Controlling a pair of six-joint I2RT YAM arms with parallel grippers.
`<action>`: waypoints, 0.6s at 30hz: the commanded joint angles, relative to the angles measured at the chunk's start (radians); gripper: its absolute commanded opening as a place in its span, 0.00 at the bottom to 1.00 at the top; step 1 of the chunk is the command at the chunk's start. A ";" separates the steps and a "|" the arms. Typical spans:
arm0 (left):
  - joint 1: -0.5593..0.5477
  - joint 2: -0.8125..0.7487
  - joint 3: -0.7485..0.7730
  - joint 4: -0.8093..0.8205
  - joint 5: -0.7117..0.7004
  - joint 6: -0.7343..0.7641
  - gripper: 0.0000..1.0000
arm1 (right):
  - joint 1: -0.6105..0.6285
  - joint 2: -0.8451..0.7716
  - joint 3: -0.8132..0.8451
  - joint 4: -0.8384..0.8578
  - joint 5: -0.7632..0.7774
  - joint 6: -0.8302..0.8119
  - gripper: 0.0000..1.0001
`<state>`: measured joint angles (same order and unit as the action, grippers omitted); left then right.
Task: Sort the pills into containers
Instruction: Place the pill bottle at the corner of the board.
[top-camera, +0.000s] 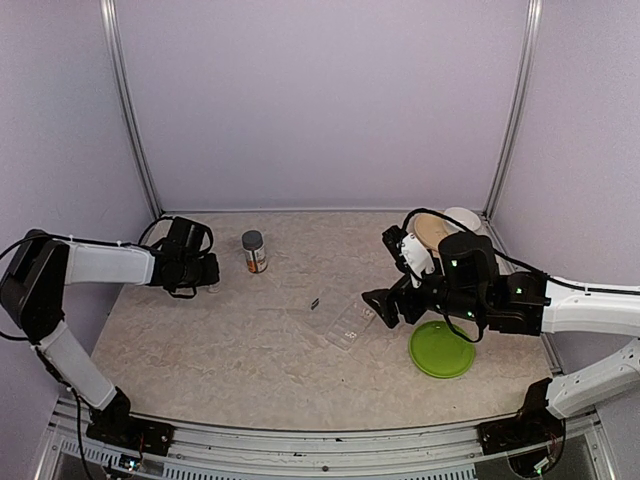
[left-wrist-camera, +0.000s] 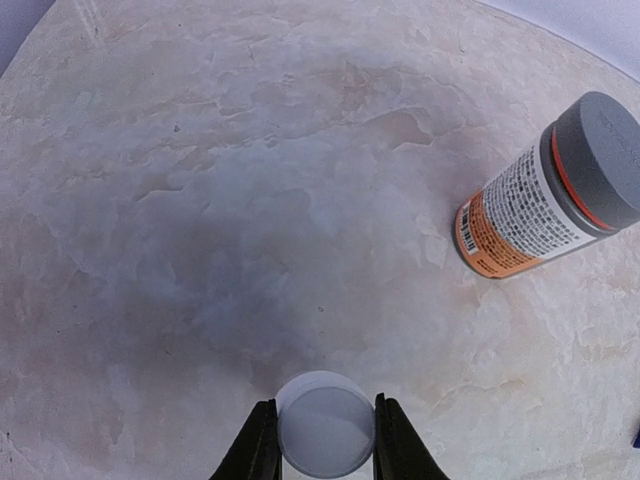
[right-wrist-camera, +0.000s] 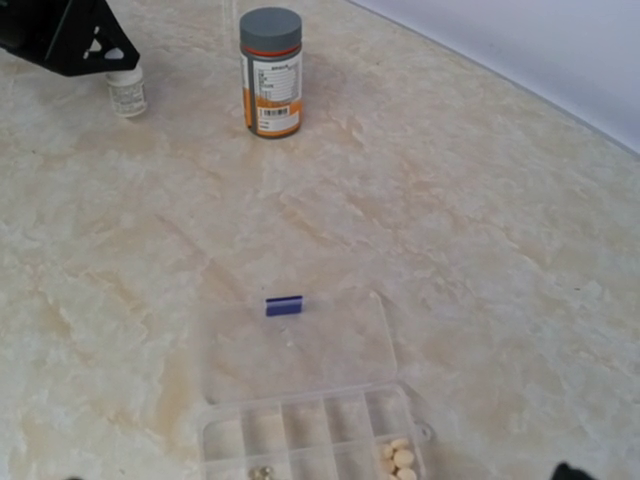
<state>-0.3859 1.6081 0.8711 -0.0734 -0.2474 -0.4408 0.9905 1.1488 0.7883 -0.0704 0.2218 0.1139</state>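
Observation:
The clear pill box (right-wrist-camera: 310, 432) lies with its lid (right-wrist-camera: 300, 345) flat open, a blue latch (right-wrist-camera: 284, 305) at the lid's far edge. One of its containers holds pale round pills (right-wrist-camera: 399, 458); another holds small dark pills (right-wrist-camera: 262, 471). In the top view the pill box (top-camera: 345, 322) sits mid-table, and my right gripper (top-camera: 379, 304) hovers open just right of it, holding nothing. Far to the left, my left gripper (left-wrist-camera: 323, 425) is shut on a small white bottle (right-wrist-camera: 126, 92) with a white cap (left-wrist-camera: 325, 430); the bottle's base seems to be a little above the table.
An orange-labelled bottle (top-camera: 254, 251) with a grey cap stands upright right of the left gripper. The green plate (top-camera: 441, 349) lies under the right arm. A white bowl (top-camera: 464, 219) and a tan object (top-camera: 431, 229) sit at the back right corner.

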 joint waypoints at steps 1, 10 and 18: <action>0.027 0.018 0.036 0.035 -0.009 -0.012 0.00 | -0.012 -0.012 -0.006 -0.004 0.006 0.014 1.00; 0.062 0.069 0.063 0.047 0.001 -0.028 0.00 | -0.014 -0.011 -0.022 0.006 0.003 0.024 1.00; 0.068 0.119 0.094 0.052 -0.013 -0.035 0.00 | -0.015 -0.011 -0.034 0.011 0.005 0.031 1.00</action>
<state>-0.3275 1.7023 0.9306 -0.0433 -0.2481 -0.4664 0.9855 1.1488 0.7692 -0.0696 0.2218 0.1276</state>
